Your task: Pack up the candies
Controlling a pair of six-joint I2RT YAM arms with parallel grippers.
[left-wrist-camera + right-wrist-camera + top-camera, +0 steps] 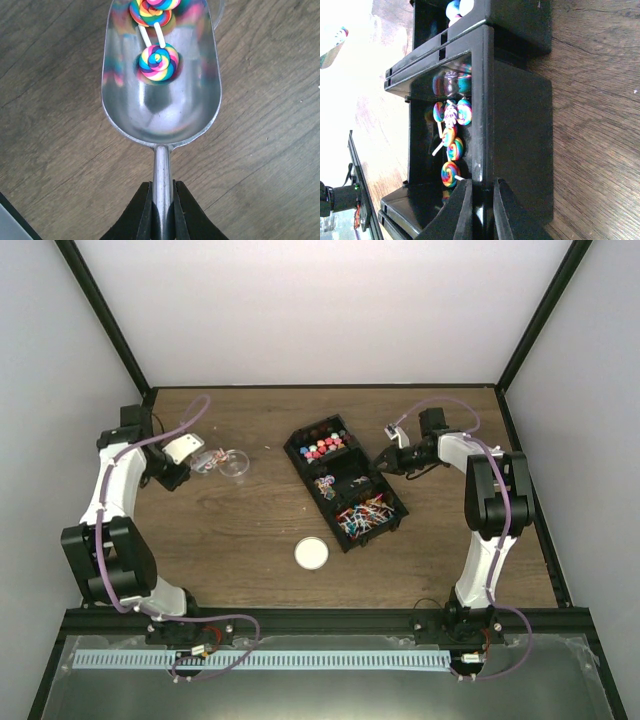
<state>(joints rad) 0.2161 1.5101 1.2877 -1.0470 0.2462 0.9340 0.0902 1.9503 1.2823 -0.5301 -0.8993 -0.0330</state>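
L claw (161, 212) clamped on handle of metal scoop (160, 115), above wood tabletop (55, 100). Swirl lollipops (159, 62) in scoop bowl, scoop mouth just beside clear jar (233, 466). White lid (311, 554) flat, mid tabletop. Black compartment tray (520, 125) right of centre: round candies (322, 446) in far section, lollipops mid, stick-like ones near. R claw (480, 210) pinching tray's right wall.

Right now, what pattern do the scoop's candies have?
Candies are rainbow swirls; best in left wrist view.
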